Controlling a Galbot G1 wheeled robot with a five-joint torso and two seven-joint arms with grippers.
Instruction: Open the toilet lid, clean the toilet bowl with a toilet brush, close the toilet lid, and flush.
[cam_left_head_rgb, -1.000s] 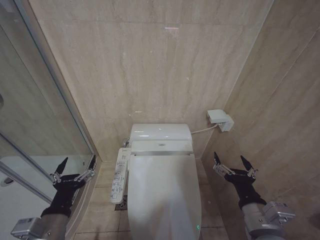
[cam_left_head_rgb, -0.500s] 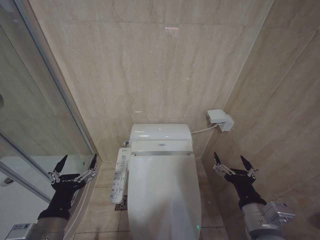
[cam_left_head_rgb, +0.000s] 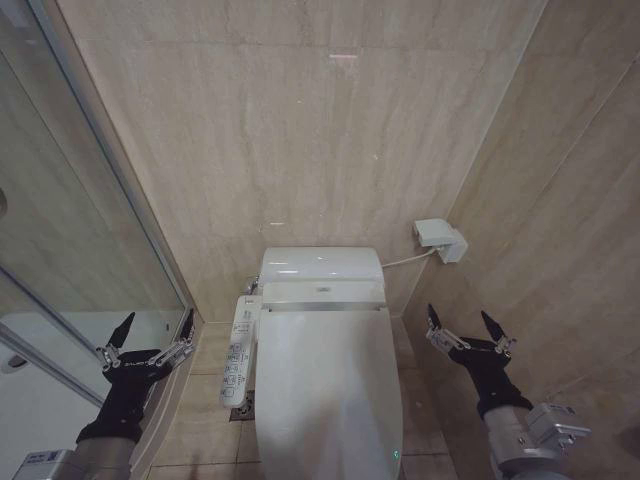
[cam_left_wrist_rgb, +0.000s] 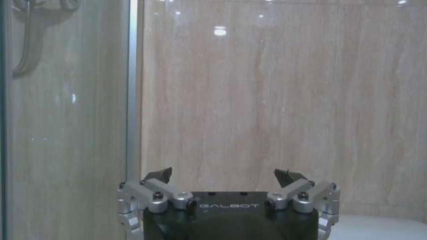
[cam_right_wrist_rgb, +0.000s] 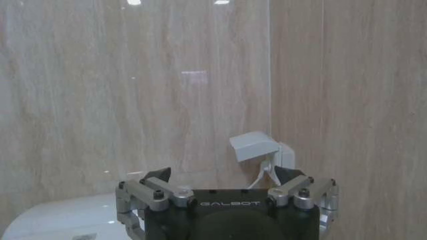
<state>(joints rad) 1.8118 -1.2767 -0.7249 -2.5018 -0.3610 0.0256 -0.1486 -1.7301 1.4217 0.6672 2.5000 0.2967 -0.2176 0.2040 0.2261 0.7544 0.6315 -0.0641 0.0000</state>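
Observation:
The glossy white toilet lid (cam_left_head_rgb: 328, 385) lies shut over the toilet bowl, which is hidden under it. The white tank (cam_left_head_rgb: 322, 266) stands behind it against the beige wall. My left gripper (cam_left_head_rgb: 153, 328) hovers open to the left of the toilet, beside the glass shower screen; its black fingers (cam_left_wrist_rgb: 157, 175) spread wide with nothing between them. To the right of the toilet my right gripper (cam_left_head_rgb: 466, 322) is open and empty near the side wall, and its fingers (cam_right_wrist_rgb: 158, 175) point at the back wall. The toilet brush is out of view.
A control panel (cam_left_head_rgb: 241, 349) with buttons sticks out on the toilet's left side. A white wall box (cam_left_head_rgb: 441, 239) (cam_right_wrist_rgb: 255, 146) with a cable is mounted at the right rear corner. The glass shower screen (cam_left_head_rgb: 60, 230) closes off the left. Tiled floor runs on both sides.
The left gripper has shifted slightly to the left and up. The right arm and the toilet have not moved.

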